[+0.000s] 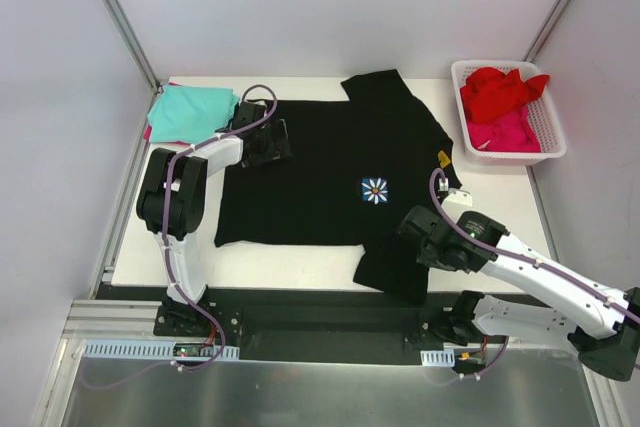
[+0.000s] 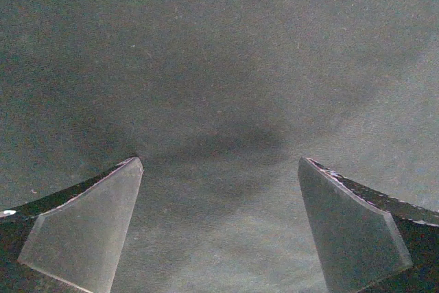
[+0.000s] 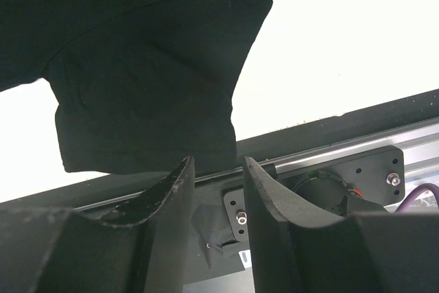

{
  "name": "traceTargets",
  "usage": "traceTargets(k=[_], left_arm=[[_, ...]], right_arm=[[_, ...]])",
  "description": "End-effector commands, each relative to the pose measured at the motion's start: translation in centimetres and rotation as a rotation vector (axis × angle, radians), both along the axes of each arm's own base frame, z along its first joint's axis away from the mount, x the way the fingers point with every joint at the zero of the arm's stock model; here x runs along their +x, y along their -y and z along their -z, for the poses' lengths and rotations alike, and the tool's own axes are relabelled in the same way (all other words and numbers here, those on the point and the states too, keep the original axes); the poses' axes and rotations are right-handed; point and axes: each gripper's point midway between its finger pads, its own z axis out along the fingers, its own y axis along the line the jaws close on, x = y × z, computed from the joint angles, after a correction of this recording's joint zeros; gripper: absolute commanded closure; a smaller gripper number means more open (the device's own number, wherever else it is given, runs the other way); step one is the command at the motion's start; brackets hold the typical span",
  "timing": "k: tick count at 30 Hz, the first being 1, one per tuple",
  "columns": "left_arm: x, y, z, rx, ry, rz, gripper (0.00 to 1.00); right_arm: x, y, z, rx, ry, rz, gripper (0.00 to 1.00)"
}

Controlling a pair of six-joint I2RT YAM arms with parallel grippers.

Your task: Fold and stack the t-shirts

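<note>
The large black t-shirt [image 1: 320, 177] lies spread flat across the middle of the white counter [image 1: 290, 267], its small flower print [image 1: 375, 190] facing up a little right of centre. Its near right sleeve [image 1: 392, 265] hangs over the counter's near edge. A teal shirt [image 1: 192, 110] sits at the far left corner, just beside the black one. A red shirt [image 1: 500, 90] and a pink shirt [image 1: 505, 132] are heaped in the white basket [image 1: 515, 158] at the far right. The left hand [image 2: 219, 166] hovers close over the black cloth at the shirt's left side, fingers spread wide. The right hand [image 3: 218, 164] is at the overhanging sleeve with a narrow gap between its fingers, and no cloth shows in that gap.
</note>
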Motion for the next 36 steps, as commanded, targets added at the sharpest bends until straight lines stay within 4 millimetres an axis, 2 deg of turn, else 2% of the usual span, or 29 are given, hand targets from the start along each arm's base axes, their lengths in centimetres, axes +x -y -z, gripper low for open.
traceTargets(k=[1,5,10,17,20,22,23,24,25,26,27,28,29,31,32,33,34,36], left_arm=[[-1.5,-2.4,2.5,0.077,-0.096,-0.029,0.01],[-2.0,-3.8,3.2,0.036,-0.134,-0.060,0.01],[-2.2,-6.6,2.8,-0.018,-0.149,-0.142,0.01],[-2.3,-7.4,2.5,-0.051,-0.153,-0.162,0.01],[-2.2,-7.1,2.2,-0.072,-0.146,-0.150,0.01],[-1.5,-6.5,0.3,-0.101,-0.078,-0.128,0.01],[-1.8,-6.3,0.0,-0.106,-0.062,-0.123,0.01],[-1.1,-5.8,-2.4,-0.128,0.021,-0.105,0.01],[-1.1,-5.1,-3.6,-0.165,0.052,-0.085,0.01],[-1.7,-4.6,-4.3,-0.188,0.069,-0.062,0.01],[-2.0,-3.6,-6.6,-0.205,0.120,-0.028,0.01],[-2.4,-2.9,-7.6,-0.215,0.140,0.002,0.01],[-2.8,-2.2,-9.7,-0.226,0.188,0.029,0.01],[-3.8,-0.5,-11.5,-0.231,0.231,0.087,0.01],[-4.6,-0.1,-11.9,-0.216,0.222,0.099,0.01],[-5.2,0.2,-13.2,-0.203,0.248,0.113,0.01],[-5.9,1.1,-13.4,-0.192,0.249,0.147,0.01],[-7.2,1.5,-14.1,-0.195,0.246,0.169,0.01]], right_arm=[[-0.4,0.7,-0.2,-0.008,-0.008,0.015,0.62],[-0.5,0.8,-0.2,-0.008,-0.009,0.015,0.62],[-0.7,1.0,-0.2,-0.005,-0.009,0.015,0.62],[-0.7,1.0,-0.3,-0.002,-0.009,0.016,0.62],[-0.7,0.8,-0.1,0.001,-0.014,0.011,0.62],[-0.5,0.0,0.4,0.022,-0.018,-0.016,0.62],[-0.5,-0.4,0.6,0.033,-0.022,-0.034,0.62],[-0.7,-0.7,1.0,0.041,-0.034,-0.062,0.61],[-0.1,-1.9,1.2,0.087,-0.016,-0.083,0.60],[-0.2,-2.2,2.0,0.095,-0.026,-0.094,0.60],[-0.2,-3.0,2.1,0.138,-0.024,-0.112,0.60],[0.5,-4.9,2.0,0.209,0.012,-0.148,0.60],[0.3,-4.9,3.2,0.216,0.002,-0.150,0.60],[0.5,-5.7,3.6,0.254,0.013,-0.152,0.58],[0.7,-6.1,3.8,0.268,0.018,-0.147,0.58],[0.5,-6.1,4.1,0.264,0.003,-0.146,0.58],[0.4,-6.0,4.8,0.240,-0.022,-0.139,0.58],[-0.2,-6.3,5.7,0.237,-0.072,-0.132,0.58]])
